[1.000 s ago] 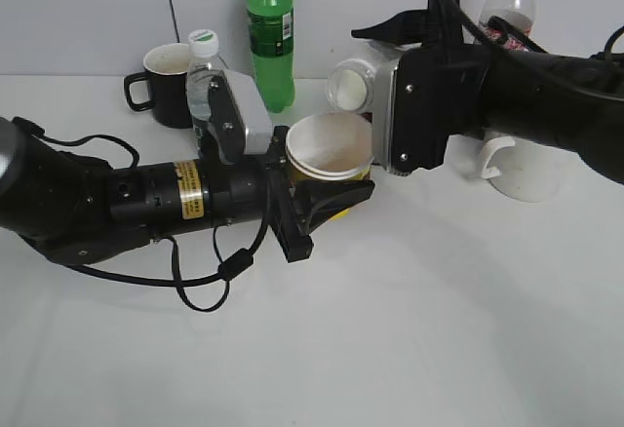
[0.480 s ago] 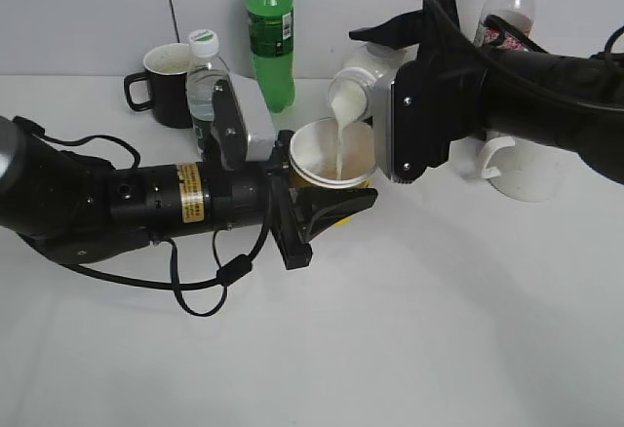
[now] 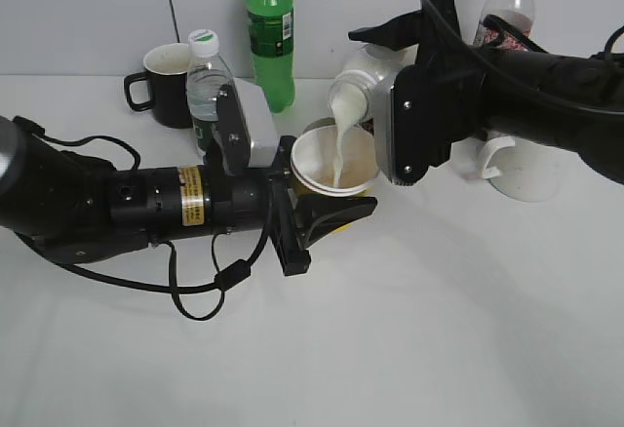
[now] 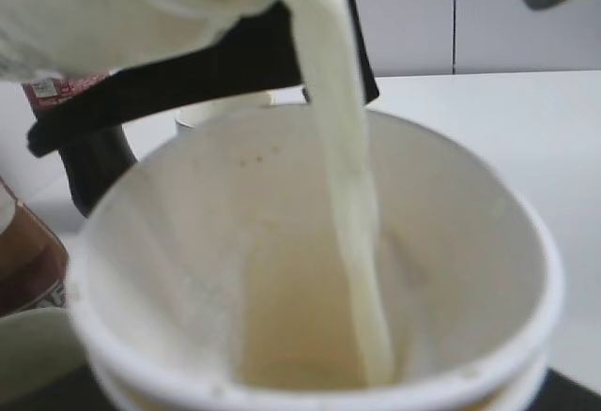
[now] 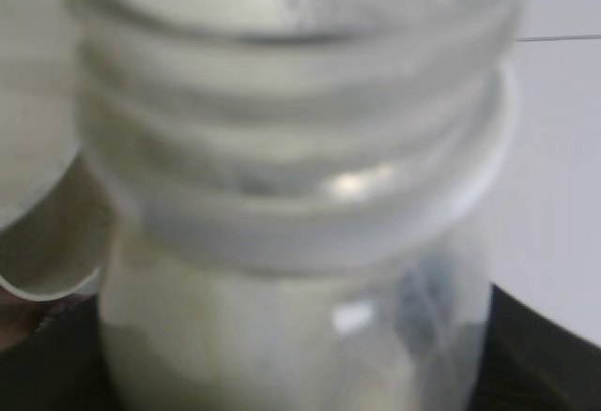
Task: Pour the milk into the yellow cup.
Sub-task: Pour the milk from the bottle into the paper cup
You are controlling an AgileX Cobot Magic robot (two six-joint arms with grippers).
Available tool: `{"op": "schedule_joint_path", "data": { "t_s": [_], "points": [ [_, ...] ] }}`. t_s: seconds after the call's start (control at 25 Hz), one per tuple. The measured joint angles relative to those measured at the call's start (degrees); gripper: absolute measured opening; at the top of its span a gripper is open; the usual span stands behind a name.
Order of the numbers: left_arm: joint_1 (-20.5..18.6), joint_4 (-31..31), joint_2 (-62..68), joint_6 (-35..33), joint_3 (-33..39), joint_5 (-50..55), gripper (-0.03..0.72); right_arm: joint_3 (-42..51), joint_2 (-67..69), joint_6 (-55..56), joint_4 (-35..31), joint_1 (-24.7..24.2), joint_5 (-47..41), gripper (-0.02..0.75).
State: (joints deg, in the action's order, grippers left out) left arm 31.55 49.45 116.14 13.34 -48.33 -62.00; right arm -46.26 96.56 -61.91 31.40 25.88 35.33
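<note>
My left gripper (image 3: 331,211) is shut on the yellow cup (image 3: 336,160) and holds it just above the table. The cup's white inside fills the left wrist view (image 4: 188,270). My right gripper (image 3: 390,52) is shut on the milk bottle (image 3: 356,86), tipped mouth down over the cup. A white stream of milk (image 3: 337,154) falls from the neck into the cup and also shows in the left wrist view (image 4: 352,205). The bottle's wide open neck fills the right wrist view (image 5: 291,186), with milk inside.
Behind stand a dark mug (image 3: 164,71), a clear water bottle (image 3: 205,81), a green bottle (image 3: 270,32), a brown bottle (image 3: 512,3) and a white mug (image 3: 522,166). The white table (image 3: 409,329) runs toward the front.
The bottle has tipped further and milk began streaming into the cup. The cup has moved slightly down under the stream.
</note>
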Motion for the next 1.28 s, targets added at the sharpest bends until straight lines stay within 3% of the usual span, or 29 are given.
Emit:
{"op": "schedule_joint_path", "data": {
  "t_s": [1.04,1.28],
  "points": [
    [0.00,0.32,0.00,0.06,0.00,0.13,0.405,0.00,0.00,-0.40,-0.11,0.00,0.00,0.489],
    [0.00,-0.62,0.00,0.08,0.00,0.13,0.405,0.00,0.00,5.67,-0.11,0.00,0.00,0.489]
  ]
}}
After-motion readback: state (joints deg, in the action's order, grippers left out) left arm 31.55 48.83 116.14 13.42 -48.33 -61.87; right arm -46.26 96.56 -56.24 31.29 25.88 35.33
